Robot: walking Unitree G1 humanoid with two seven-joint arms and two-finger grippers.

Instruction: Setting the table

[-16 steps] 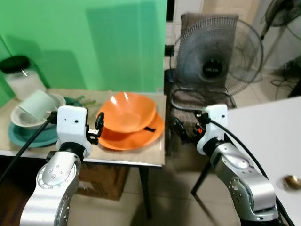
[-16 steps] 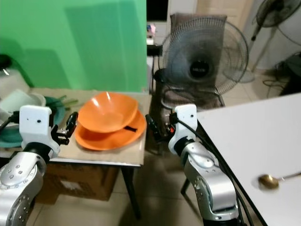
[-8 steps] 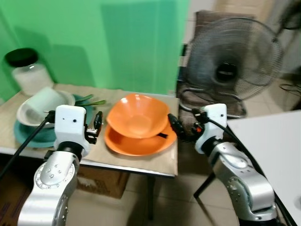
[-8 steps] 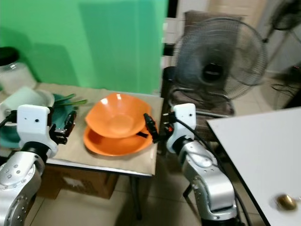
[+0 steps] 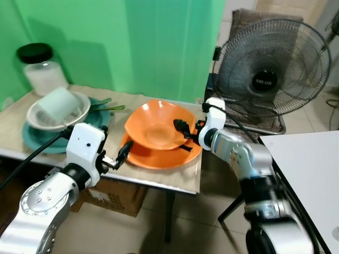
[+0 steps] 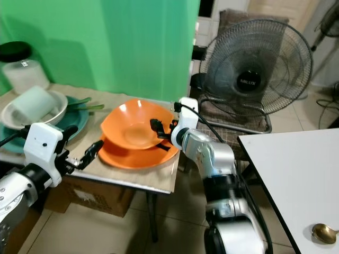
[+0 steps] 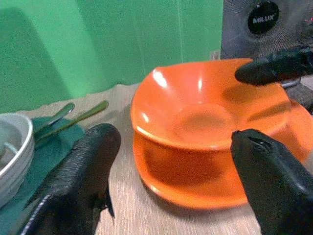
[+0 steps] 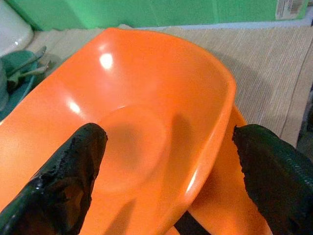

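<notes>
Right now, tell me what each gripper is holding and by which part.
Nothing is held. The right gripper is open, its fingers straddling the orange bowl's near rim without closing. The left gripper is open too, short of the orange plate.

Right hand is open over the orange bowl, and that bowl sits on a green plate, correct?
Not quite. The right hand is open over the orange bowl, but the bowl sits on an orange plate, as the left eye view shows. The green plate lies further to the robot's left, under a white bowl.
</notes>
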